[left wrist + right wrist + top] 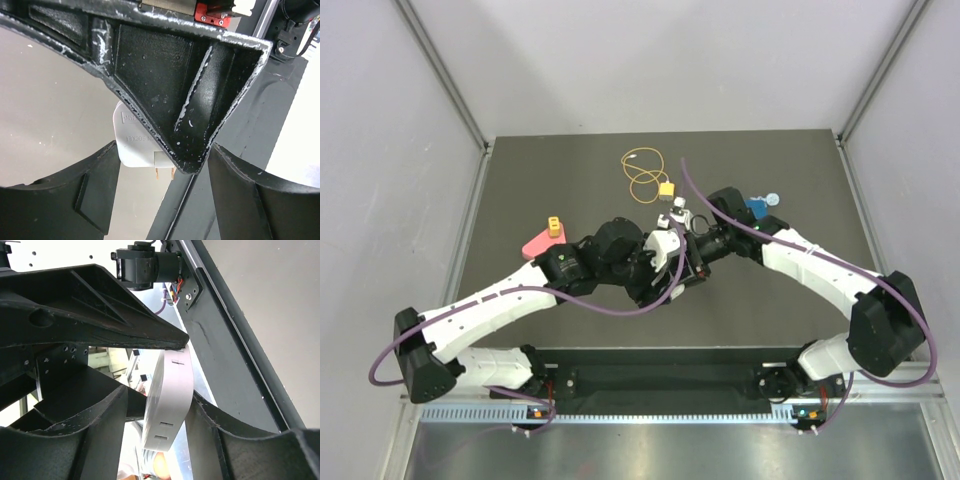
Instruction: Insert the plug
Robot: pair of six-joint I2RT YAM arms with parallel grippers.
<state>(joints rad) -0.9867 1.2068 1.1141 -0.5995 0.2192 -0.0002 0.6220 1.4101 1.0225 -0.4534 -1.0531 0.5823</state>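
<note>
Above desk [520,300], pinching white pronged plug [134,140] in left tool [150,160], right tool's fingers around it, not yet closed; apparently handing it over from left to right. Next: close right tool on plug, open left. Behind, lying flat: yellow wired connector [667,188], untouched.

Pale, evenly lit walls [650,60] around a dark grey tabletop [570,170], metal corner posts [445,80], perhaps aluminium.

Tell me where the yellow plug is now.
Top view: the plug lies on the table's far middle, at the near-right end of its coiled wire, left of a small blue object.
</note>
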